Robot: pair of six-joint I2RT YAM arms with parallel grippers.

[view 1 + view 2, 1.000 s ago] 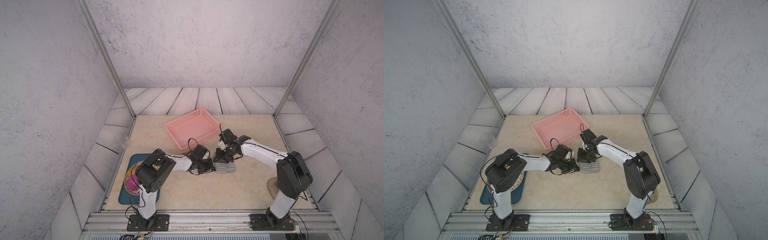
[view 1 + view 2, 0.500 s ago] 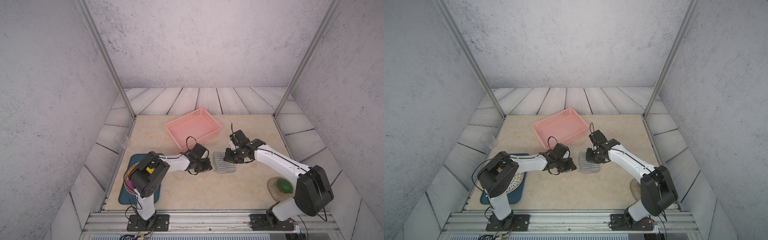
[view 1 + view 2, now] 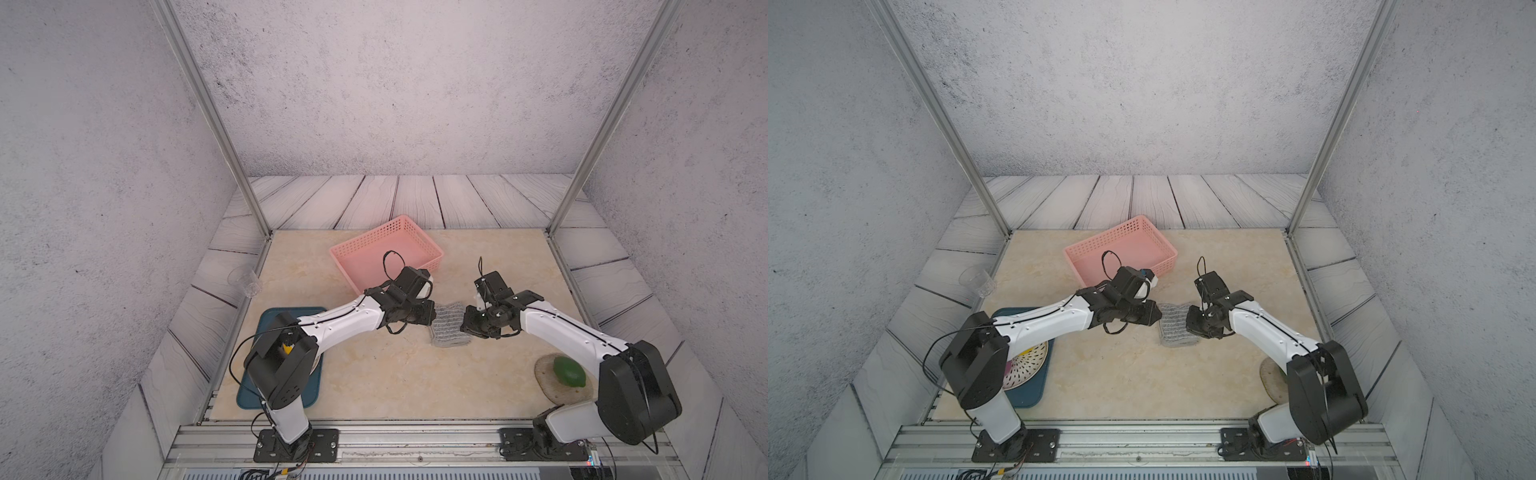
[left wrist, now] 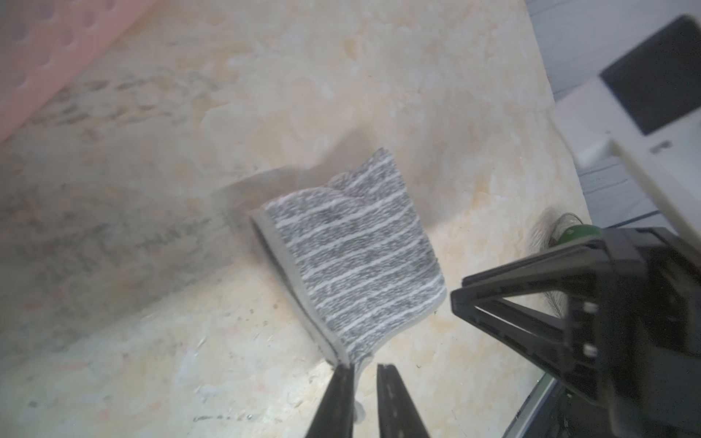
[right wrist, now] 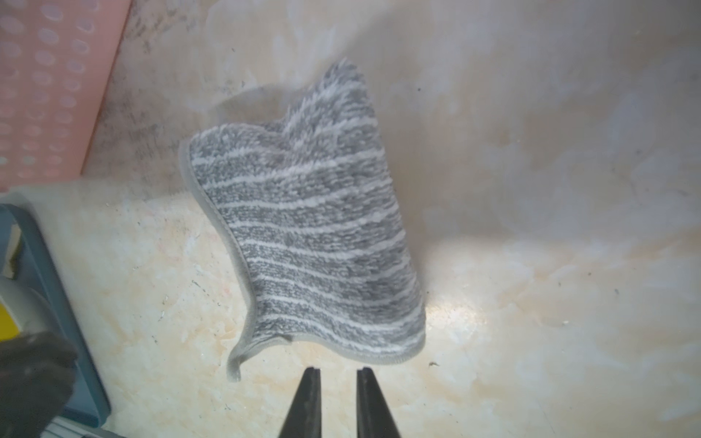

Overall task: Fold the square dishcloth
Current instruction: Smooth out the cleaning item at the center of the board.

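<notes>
The soft grey square dishcloth with thin white stripes [image 3: 451, 324] lies folded double on the beige marbled desk [image 3: 395, 382]. It sits between the two hands, near the pink perforated plastic basket [image 3: 434, 259].

The left hand [image 4: 362, 366] is released, its fingers narrowly parted and both tips held above the cloth. The right hand [image 5: 337, 369] is released and empty, just short of the hemmed edge.

In the left wrist view, a small dark marking on the white arm housing [image 4: 660, 146] is too blurred to read.

In a top view the green fruit [image 3: 568, 371] shows on its round woven mat [image 3: 1271, 374]. In a top view the right arm covers the fruit, while the white perforated dish [image 3: 1027, 363] in the teal tray [image 3: 1034, 395] shows.
</notes>
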